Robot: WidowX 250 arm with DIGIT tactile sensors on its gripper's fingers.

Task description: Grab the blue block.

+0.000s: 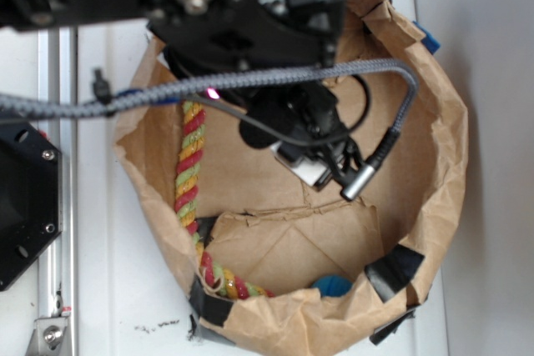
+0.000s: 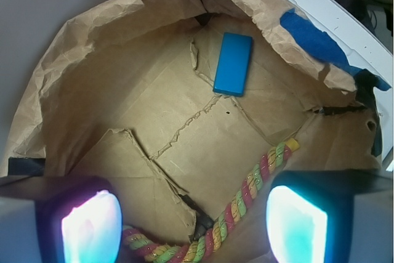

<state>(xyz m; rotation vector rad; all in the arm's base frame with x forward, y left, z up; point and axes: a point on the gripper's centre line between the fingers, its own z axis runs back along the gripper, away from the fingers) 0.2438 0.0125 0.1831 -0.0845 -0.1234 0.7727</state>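
My end effector (image 2: 194, 226) hangs open inside the paper bag (image 2: 92, 66), pads (image 2: 89, 229) spread wide, holding nothing. The blue block (image 2: 234, 64) lies flat on the bag floor near the far wall — well apart from me, bare paper all round it. A rope (image 2: 246, 192) crosses between my pads — crumpled walls crowd every side.

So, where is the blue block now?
In the wrist view the blue block lies flat on the paper bag floor, upper middle, apart from the rope.
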